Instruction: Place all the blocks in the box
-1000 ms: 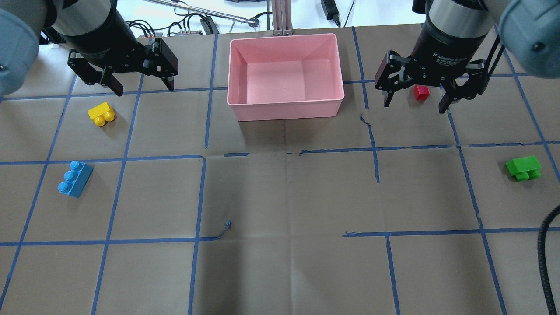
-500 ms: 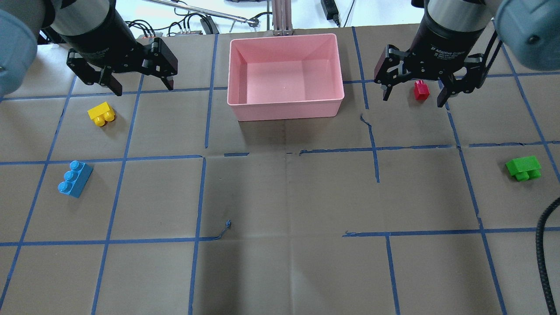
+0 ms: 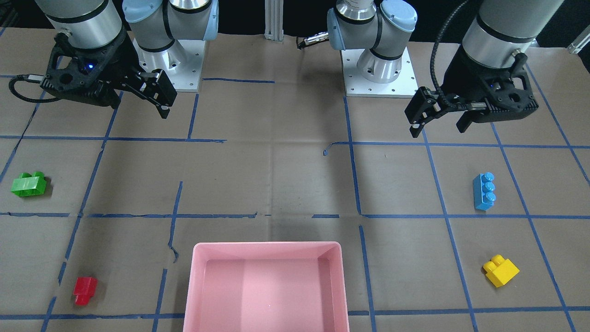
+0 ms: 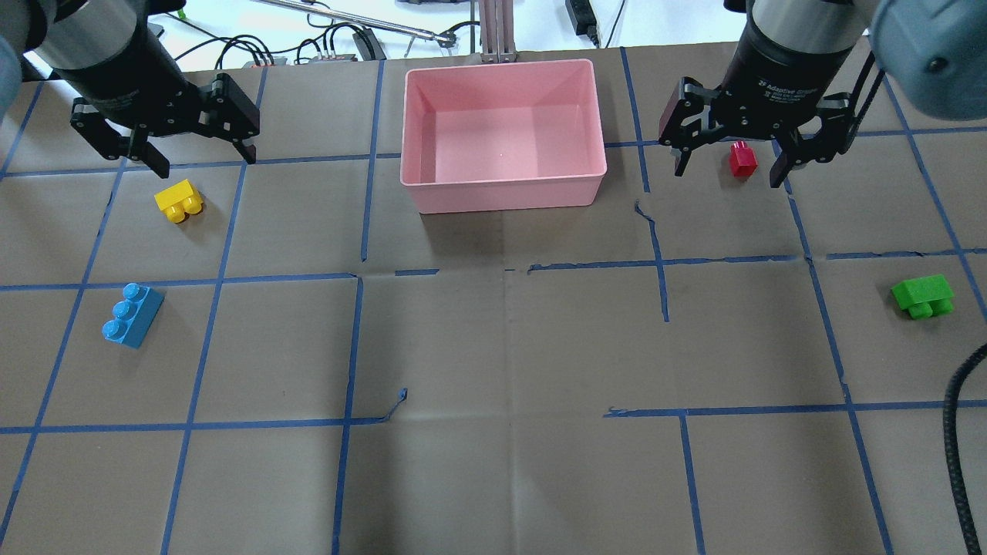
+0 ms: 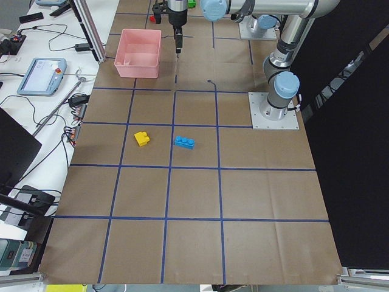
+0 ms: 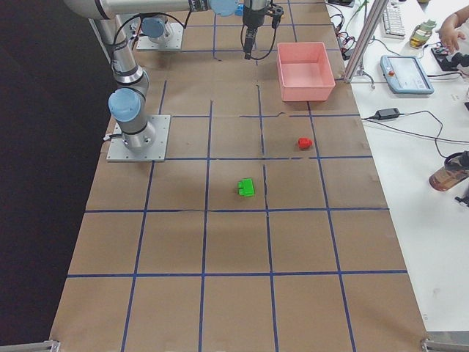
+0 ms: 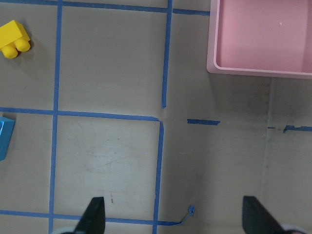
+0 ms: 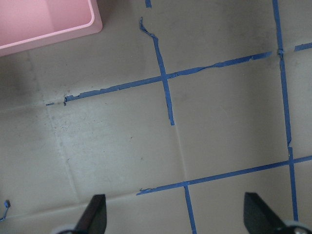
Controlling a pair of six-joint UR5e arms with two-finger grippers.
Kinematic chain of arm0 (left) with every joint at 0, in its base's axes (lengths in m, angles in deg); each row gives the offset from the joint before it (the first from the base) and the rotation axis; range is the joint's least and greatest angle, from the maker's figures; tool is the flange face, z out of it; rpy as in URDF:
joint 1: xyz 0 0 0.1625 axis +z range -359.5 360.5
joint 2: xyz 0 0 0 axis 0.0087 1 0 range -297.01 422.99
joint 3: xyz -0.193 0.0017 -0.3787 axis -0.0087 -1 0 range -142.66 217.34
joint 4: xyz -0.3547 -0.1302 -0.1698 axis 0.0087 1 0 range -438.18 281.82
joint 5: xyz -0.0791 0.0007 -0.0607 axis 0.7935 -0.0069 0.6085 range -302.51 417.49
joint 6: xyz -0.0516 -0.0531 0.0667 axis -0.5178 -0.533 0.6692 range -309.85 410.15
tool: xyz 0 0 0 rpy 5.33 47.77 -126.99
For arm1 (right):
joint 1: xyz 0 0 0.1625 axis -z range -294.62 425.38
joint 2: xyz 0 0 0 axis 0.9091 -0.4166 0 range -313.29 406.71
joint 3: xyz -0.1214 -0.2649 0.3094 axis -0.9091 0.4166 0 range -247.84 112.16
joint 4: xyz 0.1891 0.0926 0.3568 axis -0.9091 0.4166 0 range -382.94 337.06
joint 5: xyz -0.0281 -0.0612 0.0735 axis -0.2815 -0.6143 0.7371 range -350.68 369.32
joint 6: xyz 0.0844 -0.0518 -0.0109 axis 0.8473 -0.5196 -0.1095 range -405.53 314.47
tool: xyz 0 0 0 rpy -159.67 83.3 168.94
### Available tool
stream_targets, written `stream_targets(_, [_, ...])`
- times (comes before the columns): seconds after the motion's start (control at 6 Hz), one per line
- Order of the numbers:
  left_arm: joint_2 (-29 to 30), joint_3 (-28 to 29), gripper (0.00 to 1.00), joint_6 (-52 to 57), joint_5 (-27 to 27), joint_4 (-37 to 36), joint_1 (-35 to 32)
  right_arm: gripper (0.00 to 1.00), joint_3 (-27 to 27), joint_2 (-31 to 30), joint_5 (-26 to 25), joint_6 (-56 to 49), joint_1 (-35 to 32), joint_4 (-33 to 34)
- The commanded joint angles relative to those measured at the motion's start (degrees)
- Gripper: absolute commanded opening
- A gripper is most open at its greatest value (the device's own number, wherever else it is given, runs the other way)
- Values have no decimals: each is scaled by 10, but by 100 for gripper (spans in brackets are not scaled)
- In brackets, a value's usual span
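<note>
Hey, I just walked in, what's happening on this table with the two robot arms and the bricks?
Two robot arms are meant to put toy blocks into the pink box, which is empty so far. The left gripper and the right gripper both hang open above the table, holding nothing. All four blocks lie on the table: the yellow block and the blue block on the robot's left side, the red block and the green block on its right. None has been picked up yet.
</note>
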Motion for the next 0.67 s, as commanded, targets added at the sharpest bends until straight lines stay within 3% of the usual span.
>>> stream_targets(0.0, [8, -30, 100, 170, 0, 0, 112, 100, -2, 1, 0, 0, 0, 1])
stream_targets(0.17, [10, -50, 100, 247, 0, -11, 146, 100, -2, 0, 0, -1, 0, 1])
stream_targets(0.5, [82, -79, 99, 428, 1, -125, 172, 100, -3, 2, -1, -7, 1, 2])
